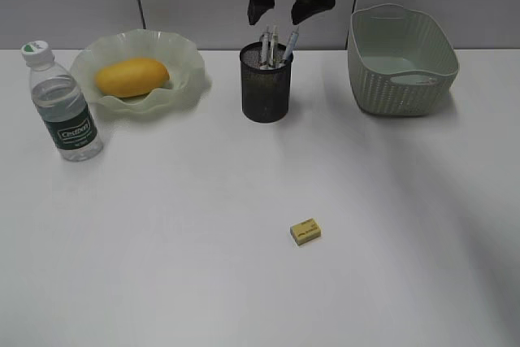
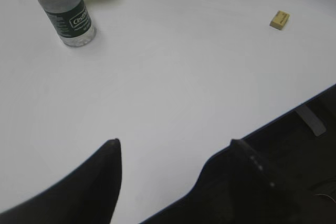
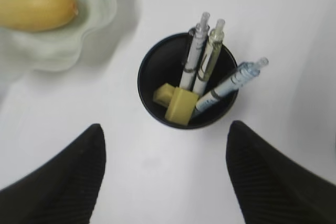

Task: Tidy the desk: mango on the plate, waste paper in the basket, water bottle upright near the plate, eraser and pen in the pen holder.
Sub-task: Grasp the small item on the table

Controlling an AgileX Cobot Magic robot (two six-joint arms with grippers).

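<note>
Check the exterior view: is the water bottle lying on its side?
No, the water bottle stands upright on the desk, cap up, left of the plate.

One mango (image 1: pixel 131 76), one plate (image 1: pixel 185 79), one water bottle (image 1: pixel 65 107), one pen holder (image 1: pixel 266 87), one basket (image 1: pixel 400 61) — and three pens (image 3: pixel 202 61). Erasers: three (two in the holder (image 3: pixel 178 103), one loose (image 1: pixel 305 232)).

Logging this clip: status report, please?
Both grippers open, empty; right gripper above pen holder. Three pens, two erasers inside. One eraser on desk.
</note>
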